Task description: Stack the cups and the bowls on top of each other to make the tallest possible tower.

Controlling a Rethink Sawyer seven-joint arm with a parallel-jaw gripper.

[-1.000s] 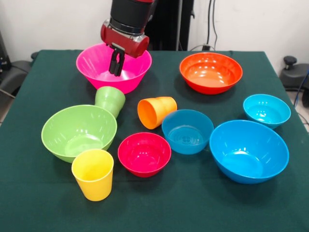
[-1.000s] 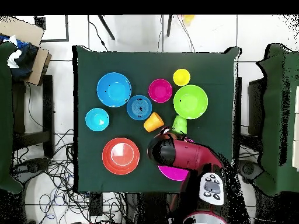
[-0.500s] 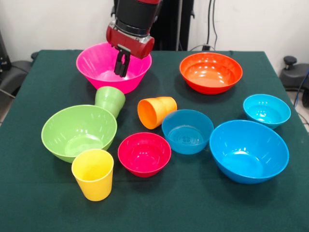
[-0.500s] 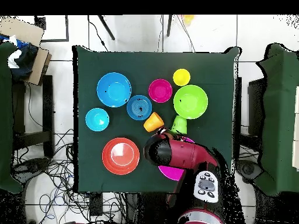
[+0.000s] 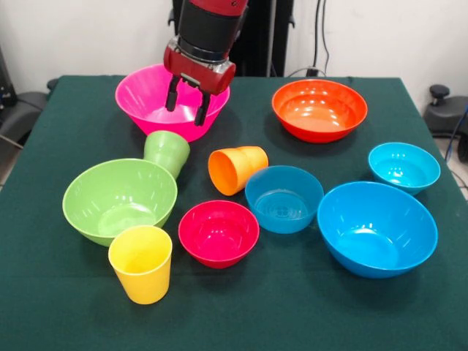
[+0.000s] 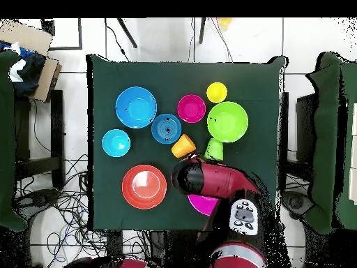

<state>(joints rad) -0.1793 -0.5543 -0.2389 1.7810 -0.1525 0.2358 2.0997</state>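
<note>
— Cups first: where are they sitting?
— All three are lying or standing on the green tablecloth [image 5: 66, 110], none stacked. The yellow cup [image 5: 141, 263] is standing upright at the near edge, just in front of the light green bowl [image 5: 119, 199]. The green cup [image 5: 167, 152] is tipped over, leaning against that bowl's far rim. The orange cup [image 5: 236, 169] is lying on its side, mouth facing the green one, touching or nearly touching the mid-sized blue bowl [image 5: 284, 197].
— And the other bowls?
— The red bowl [image 5: 219, 232] is sitting between the light green and mid-sized blue ones. The large blue bowl [image 5: 376, 227] is resting at the right, the small cyan bowl [image 5: 404, 167] behind it, the orange bowl [image 5: 319, 109] farther back.
— What is the gripper doing?
— The gripper [image 5: 186, 104] is hanging just in front of the pink bowl [image 5: 150, 99] with its two black fingers [image 5: 172, 96] spread apart, holding nothing. Whether the tips are touching the bowl, I cannot tell.
</note>
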